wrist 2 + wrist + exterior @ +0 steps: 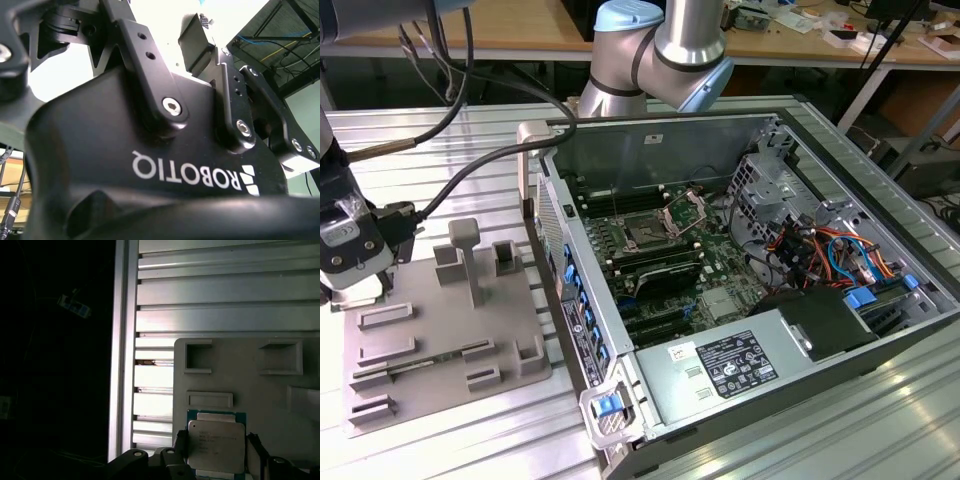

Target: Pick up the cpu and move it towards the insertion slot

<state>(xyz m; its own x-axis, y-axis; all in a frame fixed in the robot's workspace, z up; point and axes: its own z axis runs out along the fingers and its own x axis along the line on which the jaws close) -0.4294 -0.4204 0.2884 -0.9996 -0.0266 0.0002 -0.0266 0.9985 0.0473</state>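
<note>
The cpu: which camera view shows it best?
The first wrist view: the cpu turns its metal top to the camera, over the grey fixture. In the exterior view the end effector partly hides it; the second wrist view faces the end effector's body.

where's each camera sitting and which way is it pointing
Exterior view: off the arm, looking down on the case, plate and gripper; its elbow shows.
First wrist view: on the wrist, facing down at the cpu and plate.
Second wrist view: on the wrist, looking up the gripper's body.
Shared: plate, exterior and first wrist.
</note>
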